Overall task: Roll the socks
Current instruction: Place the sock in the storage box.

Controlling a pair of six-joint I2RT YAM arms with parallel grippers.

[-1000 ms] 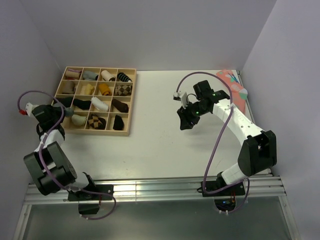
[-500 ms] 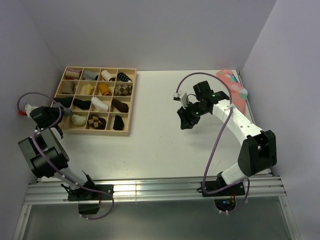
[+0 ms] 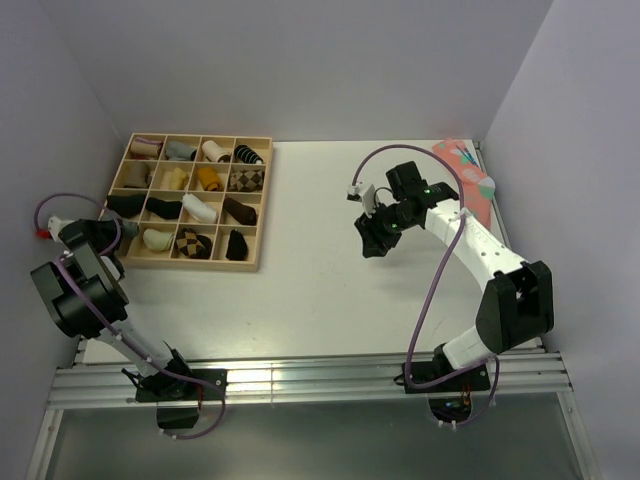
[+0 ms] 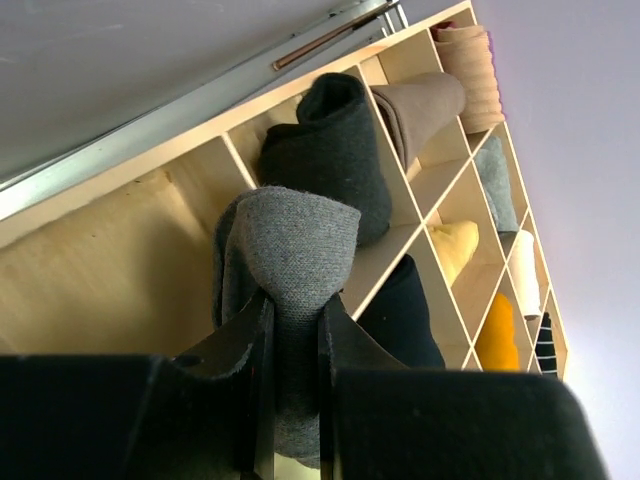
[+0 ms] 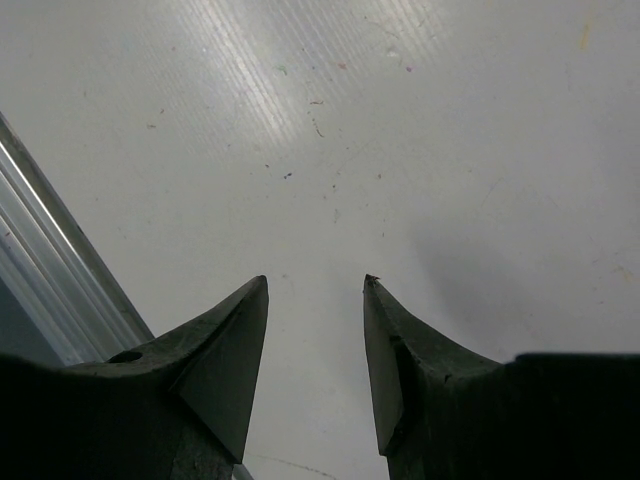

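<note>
Left wrist: both pincers clamp socks [image 4: 290, 235] by tray [image 4: 110, 262] edge.

The charcoal-grey soft knit sock [image 4: 290, 240] is matt cloth with a fine, fuzzy weave. The pale wooden compartment tray [image 4: 110, 270] shows matt, faintly grained board. The white table top [image 5: 400, 150] is smooth, slightly glossy and finely scratched. At 6 o'clock in the top view, ribbed silver metal rails [image 3: 300, 380] gleam.

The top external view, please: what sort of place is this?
Probably a robot test cell: plain pale walls box in a white table, two arms are bolted to an aluminium rail, and a wooden compartment tray holds rolled socks.
</note>
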